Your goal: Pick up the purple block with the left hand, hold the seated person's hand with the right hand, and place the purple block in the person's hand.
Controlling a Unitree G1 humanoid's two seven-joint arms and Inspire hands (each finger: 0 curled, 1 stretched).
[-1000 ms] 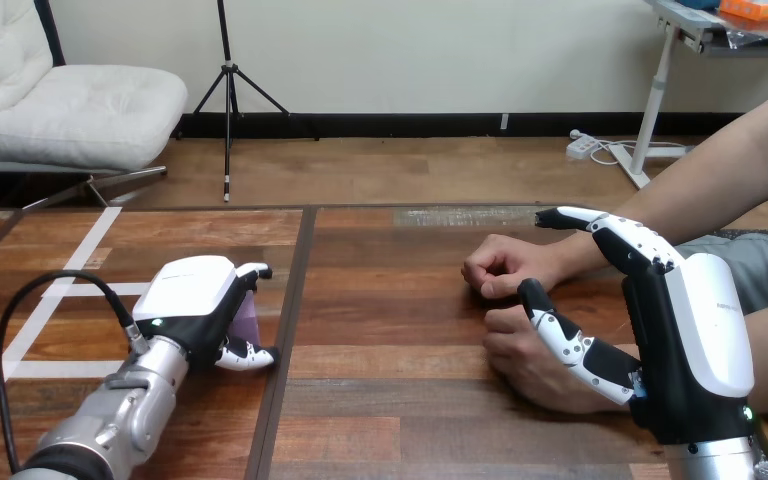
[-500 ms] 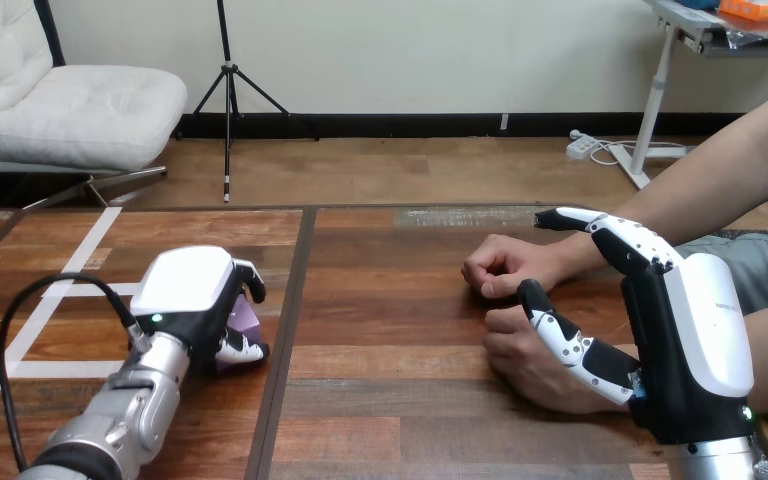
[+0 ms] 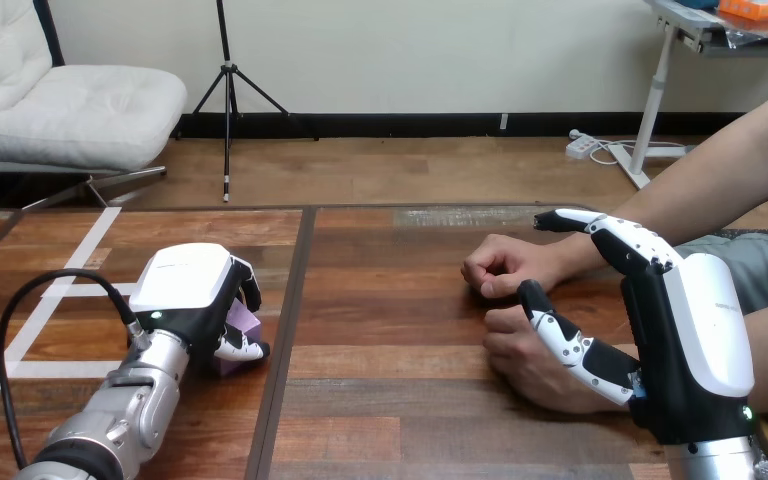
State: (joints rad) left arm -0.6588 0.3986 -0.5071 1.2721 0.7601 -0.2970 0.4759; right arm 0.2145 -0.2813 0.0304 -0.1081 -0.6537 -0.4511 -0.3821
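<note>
While the left hand (image 3: pixel 192 290) sits low on the desk (image 3: pixel 390 400) at the view's left, its fingers curl down round the purple block (image 3: pixel 244 322). The block peeks out beneath the palm and seems to rest on the wood, though that contact is partly hidden. At the right, the right hand (image 3: pixel 695 340) stands with fingers bent toward the left and thumb spread, the thumb held in the air in front of the person's nearer hand (image 3: pixel 520 355). The person's farther hand (image 3: pixel 500 267) lies fisted just beyond.

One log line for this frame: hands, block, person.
left hand: curled round purple block on table | right hand: open, thumb in the air in front of person's nearer hand, no grip | block not yet handed over
</note>
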